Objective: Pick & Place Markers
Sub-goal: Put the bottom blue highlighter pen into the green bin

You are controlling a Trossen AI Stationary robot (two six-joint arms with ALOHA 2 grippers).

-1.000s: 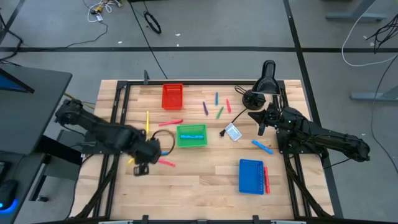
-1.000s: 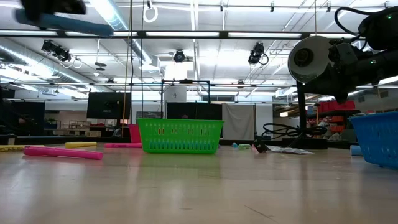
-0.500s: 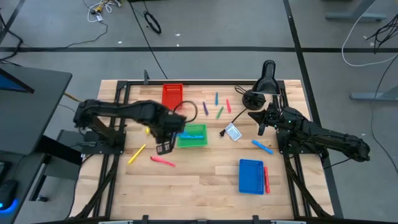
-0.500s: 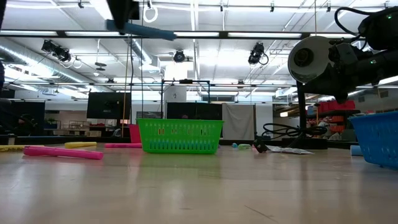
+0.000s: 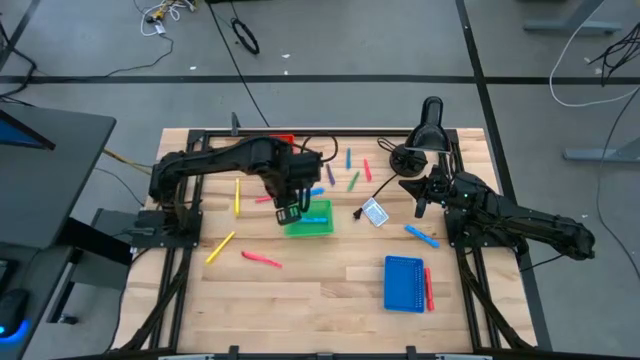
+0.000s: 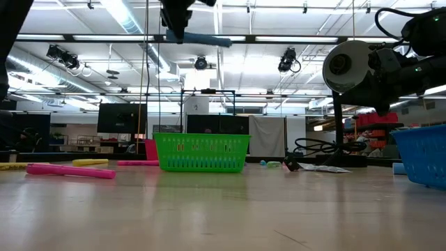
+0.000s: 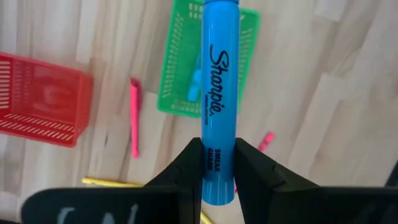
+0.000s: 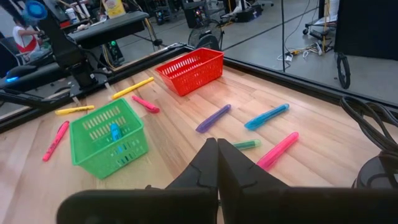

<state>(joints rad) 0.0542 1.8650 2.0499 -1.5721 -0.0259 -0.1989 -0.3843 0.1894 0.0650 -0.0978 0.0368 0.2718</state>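
the desk carries three trays: a blue tray near the front right, a green tray at the middle with one blue marker inside, and a red tray by the back edge, mostly hidden under the left arm. the left gripper hangs above the green tray, fingers clamped on a blue marker. the right gripper rests near the right edge, fingers pressed together, empty. loose markers: two yellow, four pink.

Bright, even overhead light — ceiling strip lamps glare in the low view; foreground table there blurs.
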